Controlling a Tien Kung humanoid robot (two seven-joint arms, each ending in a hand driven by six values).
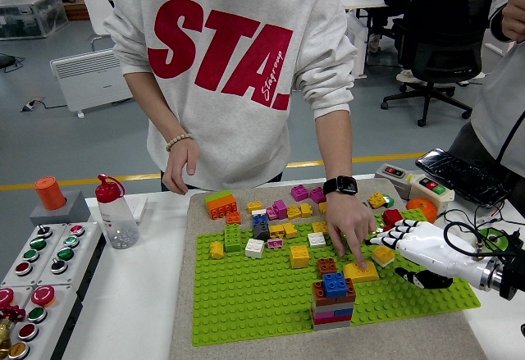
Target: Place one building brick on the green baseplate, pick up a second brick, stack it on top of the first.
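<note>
The green baseplate [262, 298] lies on a grey mat in the head view. A stack of bricks [332, 300] stands near its front, blue and brown on top. Loose bricks lie along the far edge. My right hand [402, 252], white with five fingers, hovers over the plate's right part, fingers spread and holding nothing. A person's hand [349, 233] reaches down beside it, a finger touching the wide yellow brick [361, 272]. A small yellow brick [382, 255] lies just under my fingertips. The left hand is out of view.
A clear bottle with a red cap [116, 211] and a button panel [33, 274] stand at the left. A control box [410, 181] and an orange object [422, 207] sit at the right back. The person stands at the far side.
</note>
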